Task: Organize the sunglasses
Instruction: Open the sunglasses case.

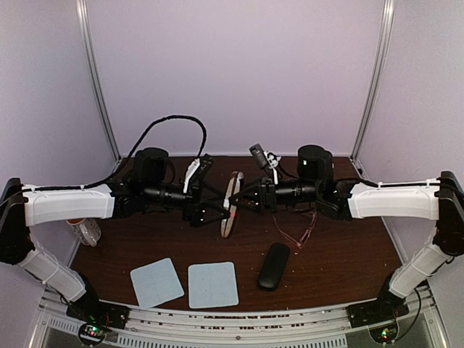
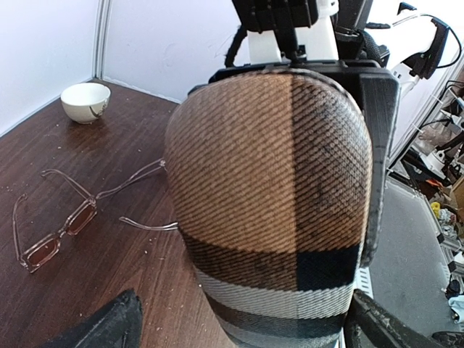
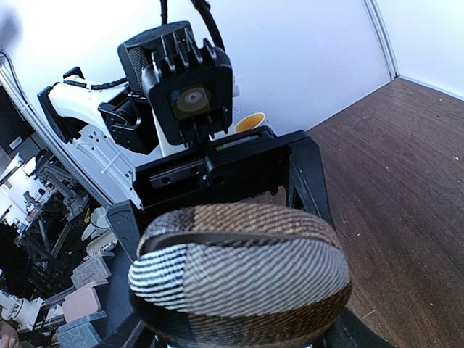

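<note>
A brown plaid case (image 1: 230, 205) hangs above the table's middle, between both grippers. My right gripper (image 3: 239, 337) is shut on one end of the case (image 3: 239, 272). My left gripper (image 2: 239, 333) is open around the other end of the case (image 2: 275, 181); its left finger (image 2: 101, 326) stands apart from the fabric. One pair of sunglasses (image 1: 297, 230), thin copper frame with temples unfolded, lies on the table under the right arm. In the left wrist view the sunglasses (image 2: 61, 228) lie left of the case.
A black oblong case (image 1: 274, 265) lies front right of centre. Two pale blue cloths (image 1: 156, 281) (image 1: 212, 284) lie near the front edge. A cup (image 1: 85, 230) sits at the left edge, and a white bowl (image 2: 85, 101) stands by the wall.
</note>
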